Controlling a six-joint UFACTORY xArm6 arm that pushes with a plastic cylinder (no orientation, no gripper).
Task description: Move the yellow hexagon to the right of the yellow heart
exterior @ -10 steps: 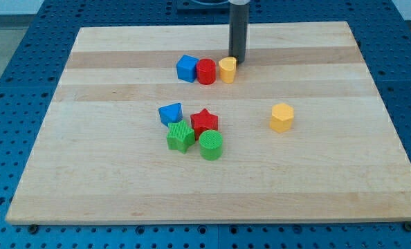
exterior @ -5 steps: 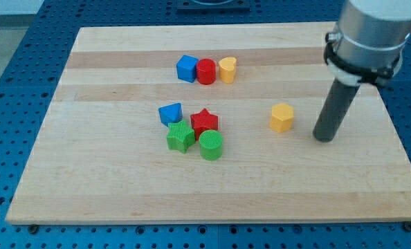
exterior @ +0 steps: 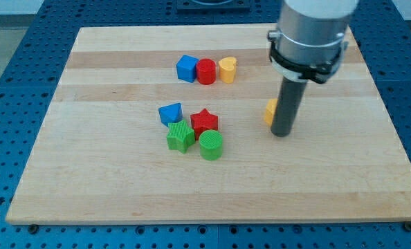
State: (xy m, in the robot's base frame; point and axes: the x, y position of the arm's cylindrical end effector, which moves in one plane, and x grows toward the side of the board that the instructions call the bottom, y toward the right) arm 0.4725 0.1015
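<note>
The yellow hexagon (exterior: 269,111) lies right of the board's middle, mostly hidden behind my rod, with only its left edge showing. My tip (exterior: 281,132) rests on the board just below and in front of it, touching or nearly touching. The yellow heart (exterior: 227,69) sits near the view's top, at the right end of a row with a red cylinder (exterior: 205,71) and a blue cube (exterior: 186,68). The hexagon is below and to the right of the heart.
A cluster sits left of the tip: a blue block (exterior: 170,113), a red star (exterior: 204,121), a green star (exterior: 180,135) and a green cylinder (exterior: 210,145). The wooden board (exterior: 88,173) lies on a blue pegboard table.
My rod swept from beside the yellow heart out to the right of the hexagon, then back left to stand in front of it. The hexagon has shifted slightly left and up.
</note>
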